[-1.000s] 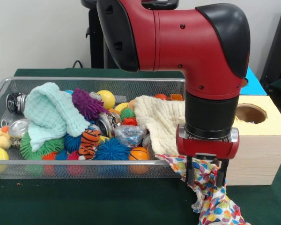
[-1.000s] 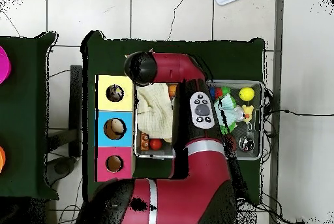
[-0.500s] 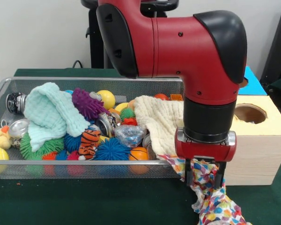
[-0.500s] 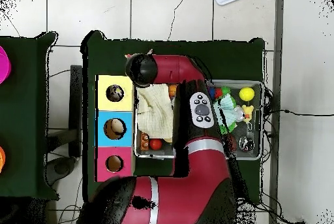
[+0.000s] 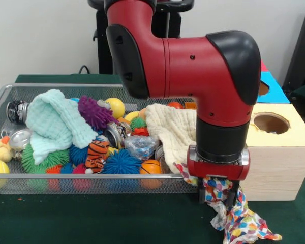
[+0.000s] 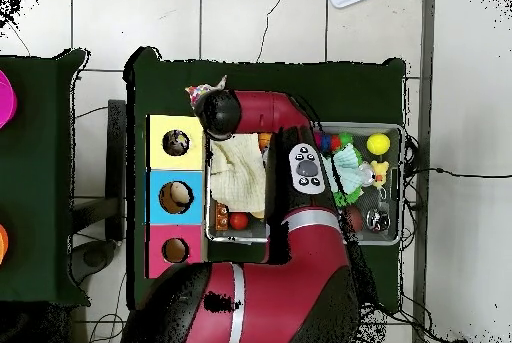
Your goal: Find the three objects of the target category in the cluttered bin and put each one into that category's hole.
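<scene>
Gripper (image 5: 217,193) clenched on the colourful dotted cloth (image 5: 239,221), outside the wire-mesh bin (image 5: 81,176); yellow-topped wooden box hole (image 5: 271,123) unreached; delivery pending.

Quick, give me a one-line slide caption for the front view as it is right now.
Hand grips a multicoloured cloth outside the bin, beside the wooden box.

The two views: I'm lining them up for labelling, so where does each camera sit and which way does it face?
Front view: level across the table, facing the arm; its gripper clamps the colourful cloth beside the wire bin.
Overhead view: above, looking straight down; arm and base fill the bottom.
Shared: bin, cloth, yellow box section.
</scene>
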Controlling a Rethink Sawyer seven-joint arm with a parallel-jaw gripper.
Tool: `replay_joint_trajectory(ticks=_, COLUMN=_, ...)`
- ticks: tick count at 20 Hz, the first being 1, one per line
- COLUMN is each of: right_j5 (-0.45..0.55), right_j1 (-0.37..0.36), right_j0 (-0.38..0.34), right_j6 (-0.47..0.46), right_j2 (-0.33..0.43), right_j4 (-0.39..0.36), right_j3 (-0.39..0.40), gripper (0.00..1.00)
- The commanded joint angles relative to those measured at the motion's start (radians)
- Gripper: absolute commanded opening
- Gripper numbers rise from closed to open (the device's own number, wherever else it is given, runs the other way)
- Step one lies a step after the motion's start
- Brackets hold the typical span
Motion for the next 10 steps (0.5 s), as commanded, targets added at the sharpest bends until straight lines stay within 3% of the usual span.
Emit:
replay_joint_trajectory(ticks=1, right_j5=0.055, right_j1=0.028, right_j0=-0.015, right_j6=-0.097, right_j2=0.07, right_j4=-0.035, right_j3=0.11, gripper=1.0)
replay_joint_trajectory(ticks=6, right_j5=0.062, right_j1=0.026, right_j0=-0.011, right_j6=-0.112, right_j2=0.07, right_j4=-0.044, right_j3=0.112, gripper=1.0)
replay_joint_trajectory(ticks=7, right_j5=0.042, right_j1=0.024, right_j0=-0.011, right_j6=-0.075, right_j2=0.066, right_j4=-0.033, right_j3=0.12, gripper=0.0)
replay_joint_trajectory(ticks=10, right_j5=0.06, right_j1=0.016, right_j0=-0.014, right_j6=-0.121, right_j2=0.076, right_j4=-0.044, right_j3=0.118, gripper=0.0)
